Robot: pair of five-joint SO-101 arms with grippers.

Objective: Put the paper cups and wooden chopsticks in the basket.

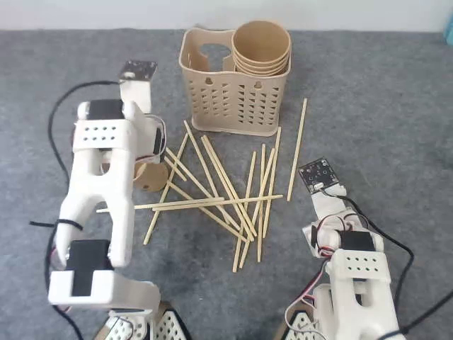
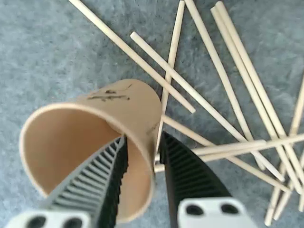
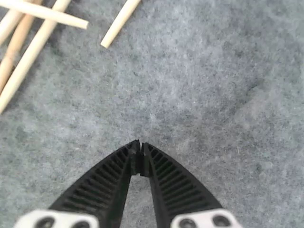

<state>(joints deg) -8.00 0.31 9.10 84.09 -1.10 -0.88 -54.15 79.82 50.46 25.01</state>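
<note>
Brown paper cup, left of centre in the high view, has its wall between the left gripper's still-open fingers; chopsticks lie scattered mid-frame below the basket; right gripper closed, empty, over the grey mat

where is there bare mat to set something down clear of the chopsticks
Bare mat lies right of the basket, beyond the outermost chopstick, and ahead of the right pincer. Crowded: the scattered chopsticks between the arms, and the paper cup at the left pincer.
</note>
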